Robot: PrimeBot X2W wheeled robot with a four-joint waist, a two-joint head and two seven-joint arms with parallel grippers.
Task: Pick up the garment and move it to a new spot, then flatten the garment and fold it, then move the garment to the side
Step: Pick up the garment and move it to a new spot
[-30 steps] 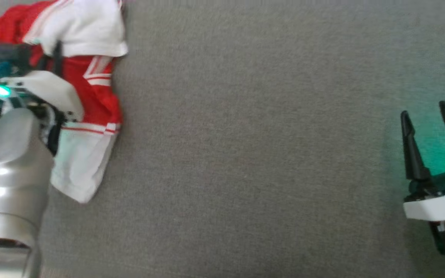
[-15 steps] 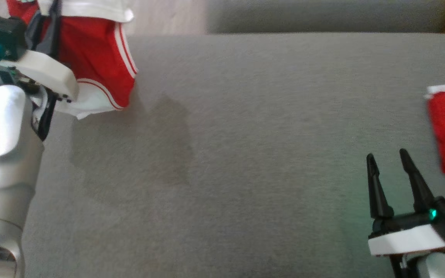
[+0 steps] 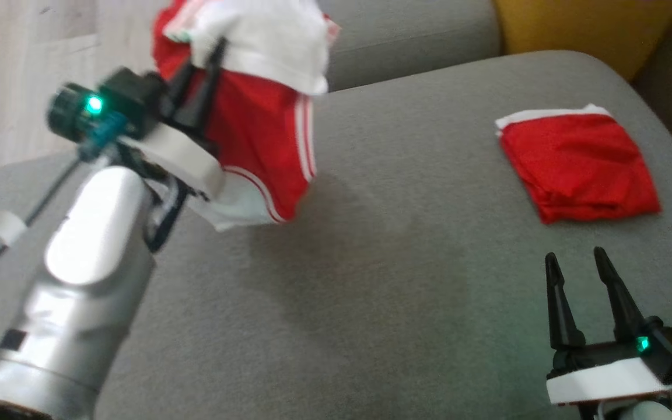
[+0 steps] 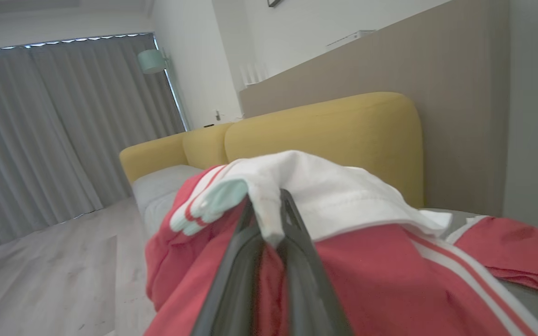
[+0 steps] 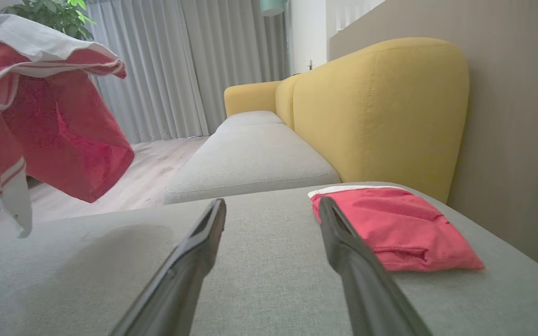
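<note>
The right gripper has its fingers spread wide with nothing between them, low over the grey sofa seat. The red-and-white garment hangs clear of the seat at upper left. A folded red garment lies on the seat just right of the fingers, below the yellow backrest.

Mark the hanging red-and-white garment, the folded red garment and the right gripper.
hanging red-and-white garment (image 3: 260,146), head view, red panel beside the stripes.
folded red garment (image 3: 578,163), head view, middle of its top face.
right gripper (image 3: 574,255), head view, midway between its fingertips.
</note>
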